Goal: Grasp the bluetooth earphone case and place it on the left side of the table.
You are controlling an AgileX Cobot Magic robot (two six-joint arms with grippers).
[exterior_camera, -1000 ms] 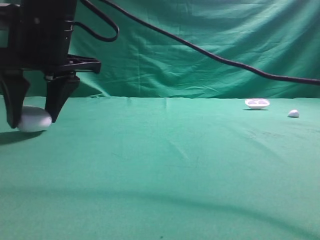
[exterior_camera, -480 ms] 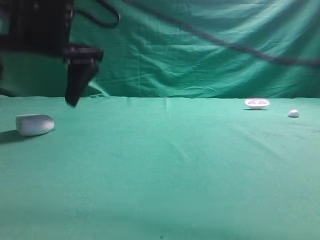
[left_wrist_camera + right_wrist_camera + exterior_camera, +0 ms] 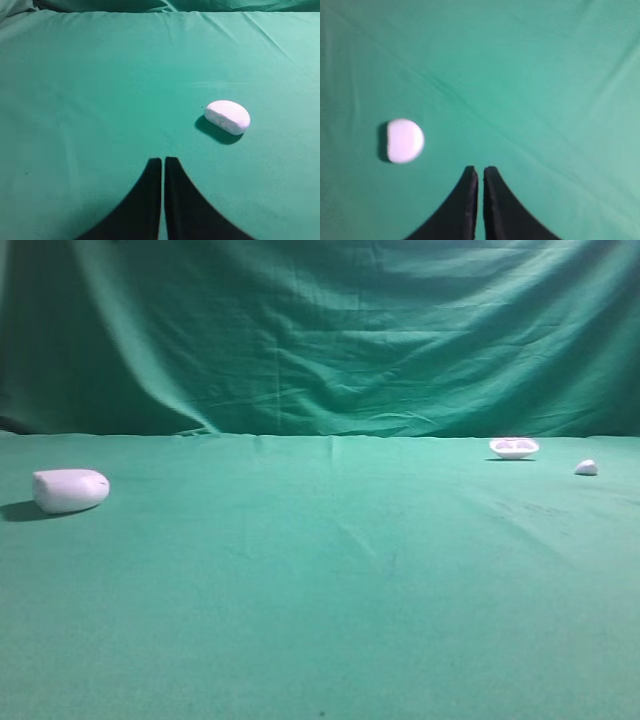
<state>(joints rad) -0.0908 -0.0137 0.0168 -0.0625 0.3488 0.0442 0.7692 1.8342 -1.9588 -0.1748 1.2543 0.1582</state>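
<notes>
The bluetooth earphone case [image 3: 70,490], a smooth white rounded oblong, lies alone on the green table [image 3: 330,570] at the far left. It also shows in the left wrist view [image 3: 227,117], ahead and to the right of my left gripper [image 3: 163,160]. That gripper is shut and empty, well clear of the case. My right gripper [image 3: 480,169] is shut and empty over bare cloth. A blurred white rounded thing [image 3: 404,140] lies to its left; I cannot tell which white piece it is. Neither gripper shows in the exterior view.
A shallow white dish-like piece [image 3: 514,447] sits at the back right. A tiny white bit [image 3: 587,468] lies to its right. Green cloth hangs as a backdrop [image 3: 330,330] behind the table.
The right gripper, which straddled the case a second ago, let it go, rose and left the exterior view. The black cable is gone too. The case stays at the far left.
</notes>
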